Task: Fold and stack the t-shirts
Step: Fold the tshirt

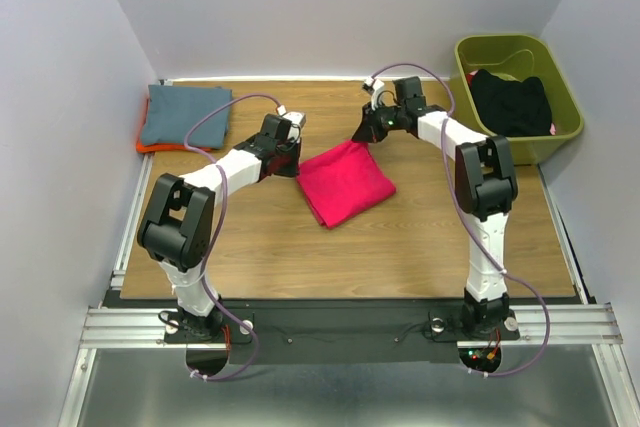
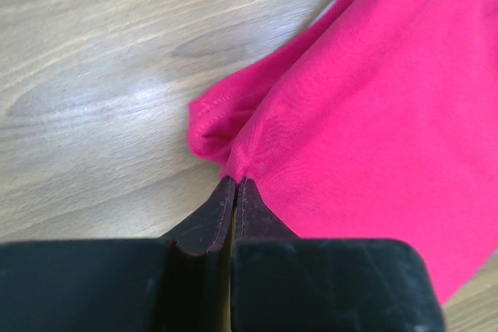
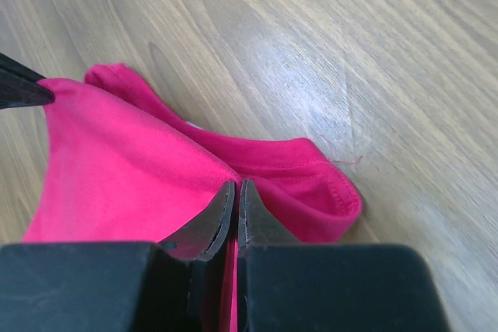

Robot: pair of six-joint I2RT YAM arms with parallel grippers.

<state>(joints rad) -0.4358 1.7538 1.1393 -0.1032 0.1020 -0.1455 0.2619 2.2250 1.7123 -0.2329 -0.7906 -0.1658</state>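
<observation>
So the magenta-pink t-shirt [image 1: 345, 185] is lying in the middle of the worktop [image 1: 400, 247], bunched into a rough folded square, tilted a bit like a diamond; both arms are on its far edge. The left pincer [image 2: 236, 186] is pinched right down on the cloth at the shirt's left corner, no gap showing between the jaws; you can see the fabric pulling into a little tent where it bites. The right pincer [image 3: 236, 189] is the same story at the other far corner, nipped tight on the top layer just beside the stitched hem.

Over in the far left corner there's a slate blue-grey t-shirt [image 1: 185, 112] folded flat on top of an orange t-shirt [image 1: 150, 147], so that looks like the stack; a black garment [image 1: 510, 102] is sitting in the olive-green bin [image 1: 560, 137] on the right, not yet touched as far as I can tell.

My read: two down, pink one in hand, black one to go. The step could be one more fold, a tug to straighten the shirt or the carry to the stack; can't say which. Either way both arms need to move together and keep that edge taut between them; if one leads, the layers underneath will probably slide apart. I can't tell how many layers each pincer has actually caught.
</observation>
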